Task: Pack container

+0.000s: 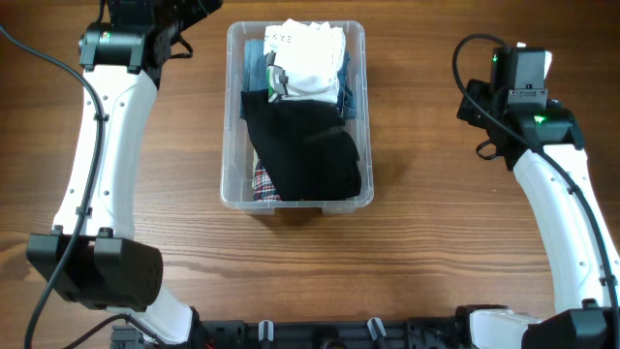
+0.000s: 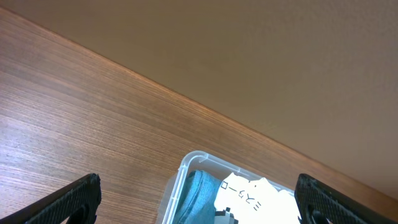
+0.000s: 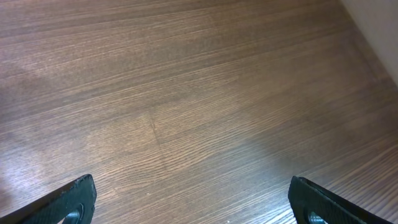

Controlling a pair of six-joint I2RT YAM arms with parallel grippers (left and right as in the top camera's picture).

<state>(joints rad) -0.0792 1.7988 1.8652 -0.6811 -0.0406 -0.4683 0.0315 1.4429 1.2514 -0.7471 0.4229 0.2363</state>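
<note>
The clear plastic container [image 1: 231, 116] stands at the table's middle. It holds a folded white garment [image 1: 308, 60] with black lettering, blue cloth [image 1: 256, 66], a black garment [image 1: 305, 150] and a bit of red plaid cloth [image 1: 263, 184]. My left gripper [image 2: 199, 199] is open and empty, held above the table just outside the container's far left corner [image 2: 186, 163]. In the overhead view it sits at the top left [image 1: 194, 14]. My right gripper [image 3: 199, 200] is open and empty over bare wood, well to the right of the container [image 1: 523, 60].
The wooden table's far edge meets a beige wall [image 2: 280, 56] just behind the container. Both white arms run along the table's sides, the left one [image 1: 97, 165] and the right one [image 1: 567, 223].
</note>
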